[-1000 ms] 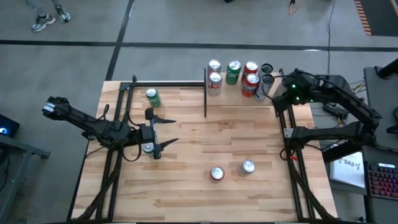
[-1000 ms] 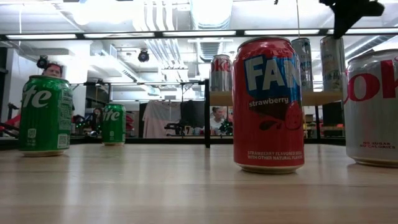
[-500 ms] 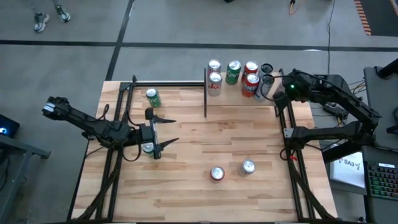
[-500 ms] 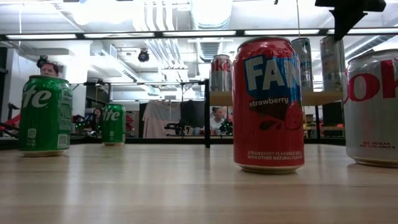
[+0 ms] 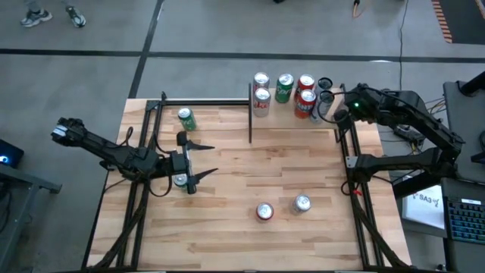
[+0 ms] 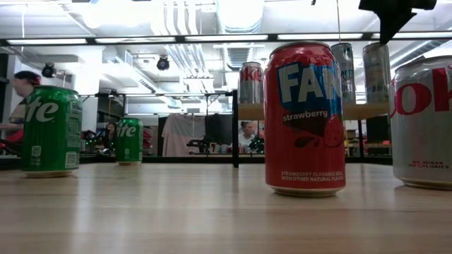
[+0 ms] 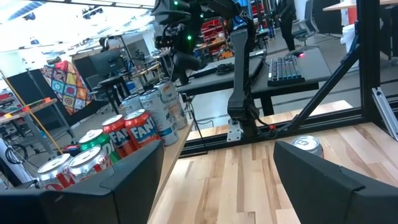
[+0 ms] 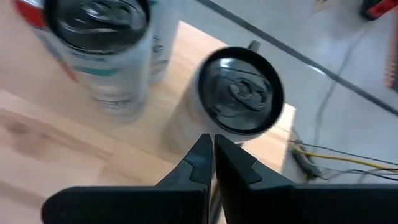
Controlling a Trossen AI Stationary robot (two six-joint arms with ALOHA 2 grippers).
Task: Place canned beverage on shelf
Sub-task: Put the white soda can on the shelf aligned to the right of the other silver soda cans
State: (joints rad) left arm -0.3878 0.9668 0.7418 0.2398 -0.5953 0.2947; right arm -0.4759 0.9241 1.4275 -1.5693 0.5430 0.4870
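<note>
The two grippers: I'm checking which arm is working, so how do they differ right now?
The left gripper is open over the table's left half; the right gripper is shut, up at the shelf above a dark-topped can. Neither holds a can.

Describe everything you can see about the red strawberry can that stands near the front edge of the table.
The red strawberry can is a metal drink can with white and blue letters, the word "strawberry" and a dark fruit picture. Its silver top is closed, the tab in place. It stands upright on the wooden table, beside a silver-topped can but apart from it. No gripper touches it.
</note>
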